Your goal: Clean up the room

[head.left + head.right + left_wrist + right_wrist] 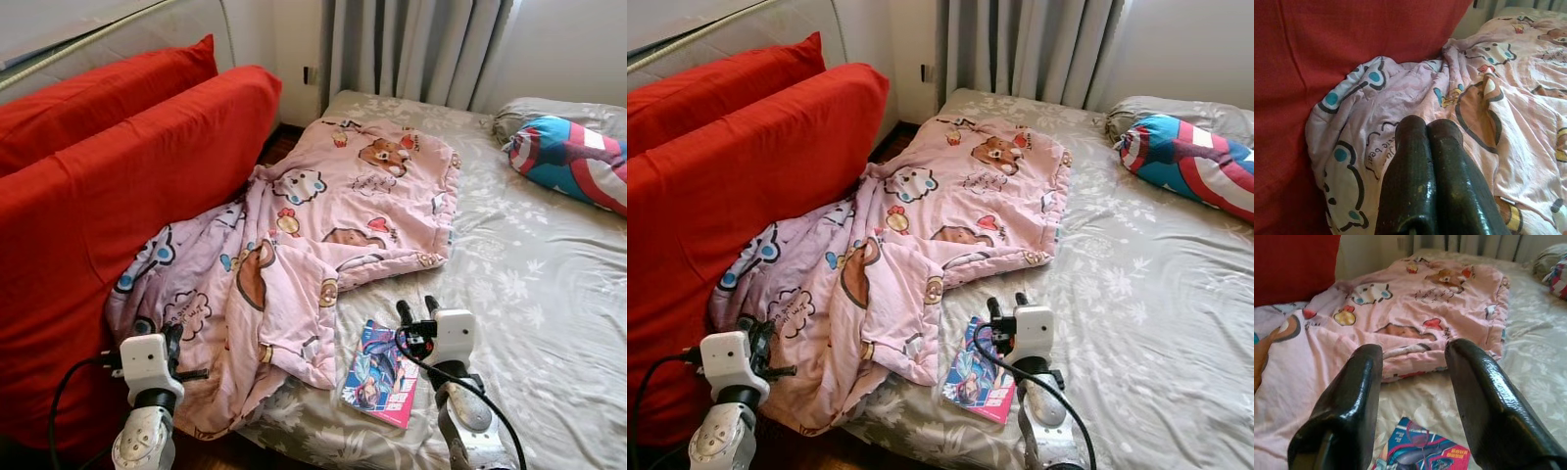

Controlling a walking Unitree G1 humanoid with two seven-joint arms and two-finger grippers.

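the right gripper (417,308) is nearest to the camera, raised over the near part of the bed (549,294), and its two black fingers (1352,396) stand well apart, with nothing between them. just below and a little to the left of this gripper lies a comic book (380,375), flat on the grey flowered sheet, near the bed's front edge (its cover is colourful, pink and blue). beyond the fingers and to their left spreads a pink blanket (323,225) with cartoon bears; it is crumpled, it lies across the left side of the bed, and its lower part hangs over the bed's edge. the book lies just beside the blanket's near corner; whether they touch i cannot tell.

the left gripper (174,338) is low at the left, with its fingers (1415,176) pressed together and empty. it points at the hanging part of the blanket, which lies right in front of the fingertips. to the left of this gripper stands a large red cushion (108,206), and the blanket leans against it.

far ahead and to the right of the right gripper, a pillow (573,162) with blue, red and white stripes rests at the head of the bed, before the grey curtains (411,49).
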